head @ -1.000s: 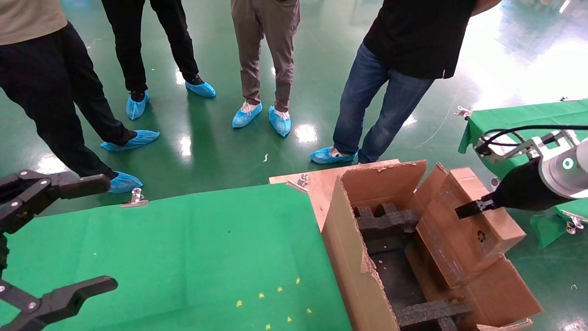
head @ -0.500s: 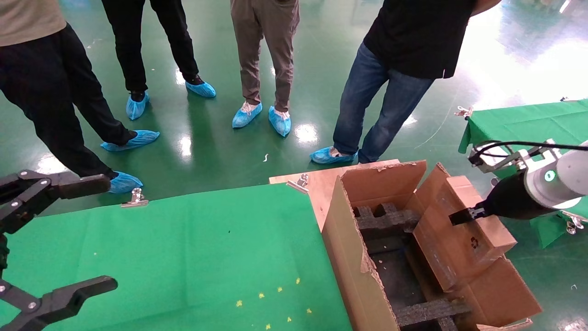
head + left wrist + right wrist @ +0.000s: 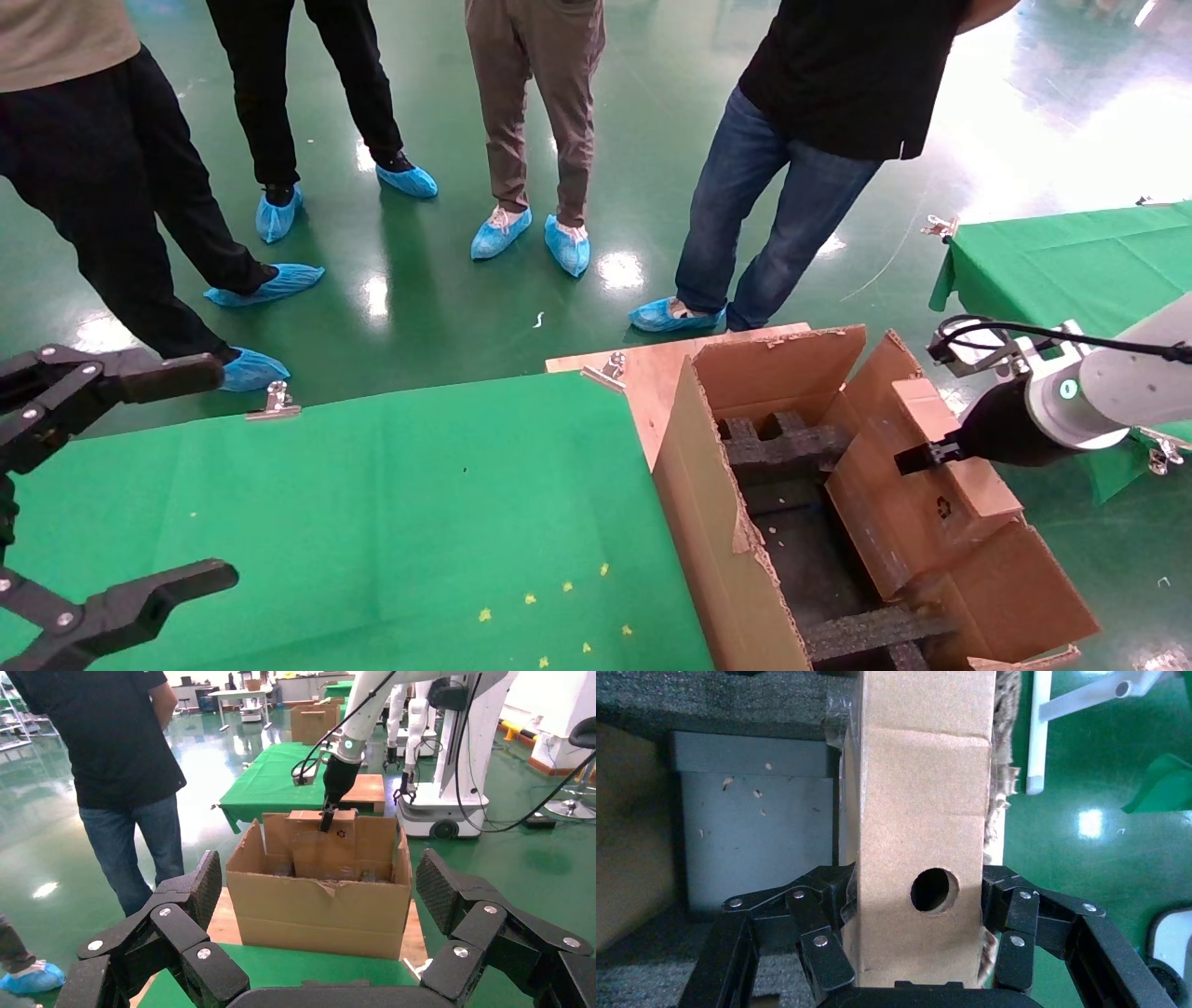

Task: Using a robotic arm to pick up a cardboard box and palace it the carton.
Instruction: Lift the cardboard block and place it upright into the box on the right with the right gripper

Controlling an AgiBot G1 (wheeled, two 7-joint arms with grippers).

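Gripping the cardboard box (image 3: 921,822) between both jaws, the right gripper (image 3: 919,941) holds it partly inside the carton (image 3: 722,550).

The robotic arm (image 3: 1131,377) on the right has a white round body, a black wrist part and a small green light ring. A thin black cable (image 3: 1071,331) goes over a grey bracket near that light. The left gripper (image 3: 309,952) is all black, with flat linked bars, silver screws and rough textured pads (image 3: 209,881).
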